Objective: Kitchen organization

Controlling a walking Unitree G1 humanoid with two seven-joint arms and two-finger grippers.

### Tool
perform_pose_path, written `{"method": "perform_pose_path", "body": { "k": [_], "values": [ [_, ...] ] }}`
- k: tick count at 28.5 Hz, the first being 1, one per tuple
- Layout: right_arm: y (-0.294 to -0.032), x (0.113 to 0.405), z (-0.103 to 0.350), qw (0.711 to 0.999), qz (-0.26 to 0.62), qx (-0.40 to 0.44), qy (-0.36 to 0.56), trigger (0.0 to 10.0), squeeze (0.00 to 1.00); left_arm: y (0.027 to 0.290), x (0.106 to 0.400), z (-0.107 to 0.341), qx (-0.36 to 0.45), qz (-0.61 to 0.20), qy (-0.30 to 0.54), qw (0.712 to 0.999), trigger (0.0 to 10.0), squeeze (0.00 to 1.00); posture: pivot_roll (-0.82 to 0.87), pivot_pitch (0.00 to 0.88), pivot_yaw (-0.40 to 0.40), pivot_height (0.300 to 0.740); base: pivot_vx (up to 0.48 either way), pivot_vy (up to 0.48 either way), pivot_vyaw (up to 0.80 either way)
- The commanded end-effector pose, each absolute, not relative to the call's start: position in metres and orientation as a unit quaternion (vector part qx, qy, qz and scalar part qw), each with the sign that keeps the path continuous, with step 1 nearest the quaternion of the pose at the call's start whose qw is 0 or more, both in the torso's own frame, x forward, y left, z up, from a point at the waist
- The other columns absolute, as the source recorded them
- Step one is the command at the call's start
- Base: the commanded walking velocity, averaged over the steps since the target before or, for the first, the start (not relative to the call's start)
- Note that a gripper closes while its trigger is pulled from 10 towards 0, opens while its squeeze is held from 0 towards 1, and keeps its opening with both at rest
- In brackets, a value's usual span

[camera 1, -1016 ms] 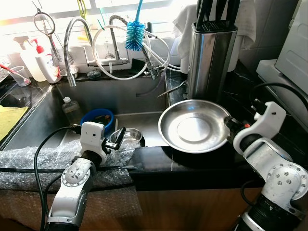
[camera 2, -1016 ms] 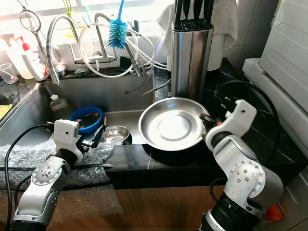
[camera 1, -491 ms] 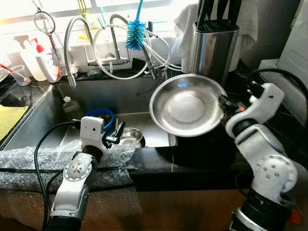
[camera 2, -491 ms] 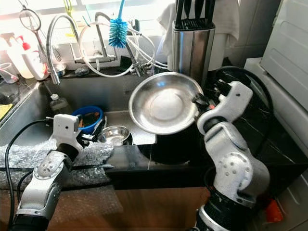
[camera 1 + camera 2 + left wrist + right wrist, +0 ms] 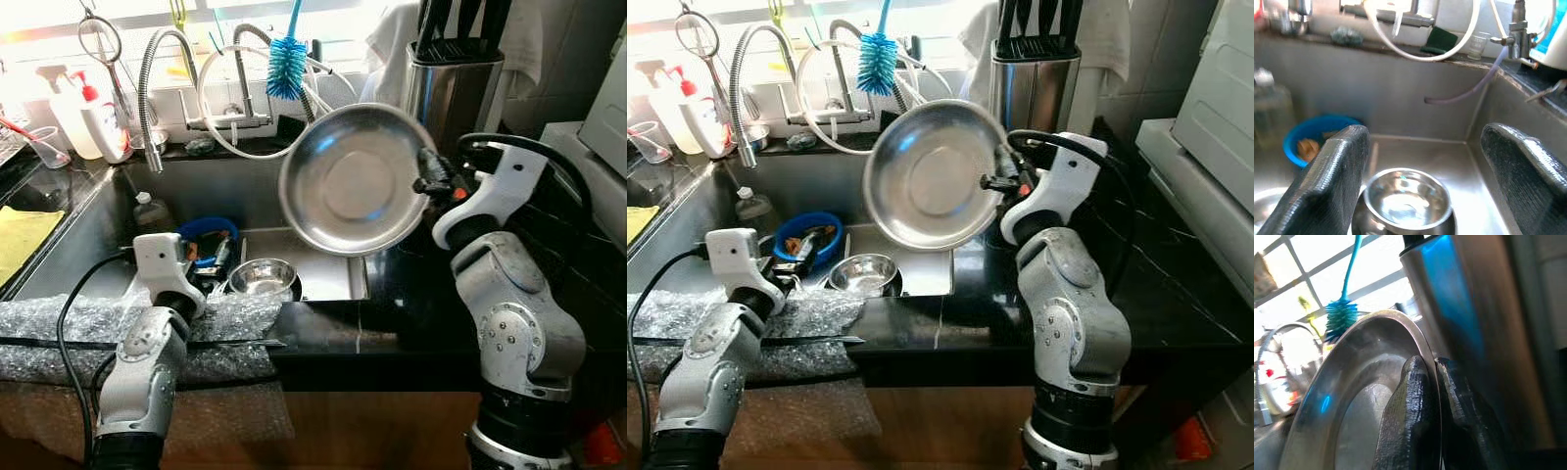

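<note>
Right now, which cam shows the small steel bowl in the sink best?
Left wrist view: small steel bowl sits close and centred between the open left hand fingers. Both eye views show it smaller, beside the blue bowl.

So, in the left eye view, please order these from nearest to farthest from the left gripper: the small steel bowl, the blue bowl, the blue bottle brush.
From the left gripper:
1. Small steel bowl, in the sink, right beside the fingers.
2. Blue bowl, in the sink, behind the gripper.
3. Blue bottle brush, hanging high at the window, above the taps.

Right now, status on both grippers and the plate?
Right gripper shut on round steel plate, tilted above sink. Left gripper open over small steel bowl. Nothing blocking.
</note>
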State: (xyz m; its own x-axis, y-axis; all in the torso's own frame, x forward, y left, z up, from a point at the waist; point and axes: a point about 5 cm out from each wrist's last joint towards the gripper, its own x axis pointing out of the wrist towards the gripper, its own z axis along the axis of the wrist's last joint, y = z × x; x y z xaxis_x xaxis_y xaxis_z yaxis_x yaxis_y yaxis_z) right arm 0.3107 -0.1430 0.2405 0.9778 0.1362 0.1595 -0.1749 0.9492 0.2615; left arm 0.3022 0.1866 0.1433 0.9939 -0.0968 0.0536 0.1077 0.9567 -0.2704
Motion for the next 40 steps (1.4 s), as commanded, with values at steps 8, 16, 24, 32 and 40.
{"method": "perform_pose_path", "body": {
  "k": [8, 16, 24, 32, 40],
  "values": [
    [-0.134, 0.311, 0.235, 0.985, 0.094, 0.111, -0.097, 10.0, 0.0, 0.16, 0.301, 0.168, -0.196, -0.209, -0.023, 0.958, 10.0, 0.0, -0.1, 0.0, 0.088, 0.74, 0.0, 0.0, 0.0],
    [-0.119, 0.307, 0.228, 0.977, 0.158, 0.104, -0.094, 10.0, 0.0, 0.15, 0.297, 0.176, -0.218, -0.254, -0.027, 0.942, 10.0, 0.0, -0.1, 0.0, 0.086, 0.74, 0.0, 0.0, 0.0],
    [-0.111, 0.304, 0.231, 0.969, 0.184, 0.116, -0.116, 10.0, 0.0, 0.149, 0.294, 0.176, -0.226, -0.261, -0.015, 0.938, 10.0, 0.0, -0.1, 0.0, 0.081, 0.74, 0.0, 0.0, 0.0],
    [-0.107, 0.302, 0.23, 0.966, 0.196, 0.117, -0.118, 10.0, 0.0, 0.147, 0.294, 0.174, -0.231, -0.263, -0.008, 0.937, 10.0, 0.0, -0.1, 0.0, 0.082, 0.74, 0.0, 0.0, 0.0],
    [-0.097, 0.298, 0.226, 0.961, 0.226, 0.114, -0.114, 10.0, 0.0, 0.145, 0.295, 0.174, -0.242, -0.259, -0.005, 0.935, 4.1, 0.0, -0.1, 0.0, 0.082, 0.74, 0.0, 0.0, 0.0]
  ]
}}
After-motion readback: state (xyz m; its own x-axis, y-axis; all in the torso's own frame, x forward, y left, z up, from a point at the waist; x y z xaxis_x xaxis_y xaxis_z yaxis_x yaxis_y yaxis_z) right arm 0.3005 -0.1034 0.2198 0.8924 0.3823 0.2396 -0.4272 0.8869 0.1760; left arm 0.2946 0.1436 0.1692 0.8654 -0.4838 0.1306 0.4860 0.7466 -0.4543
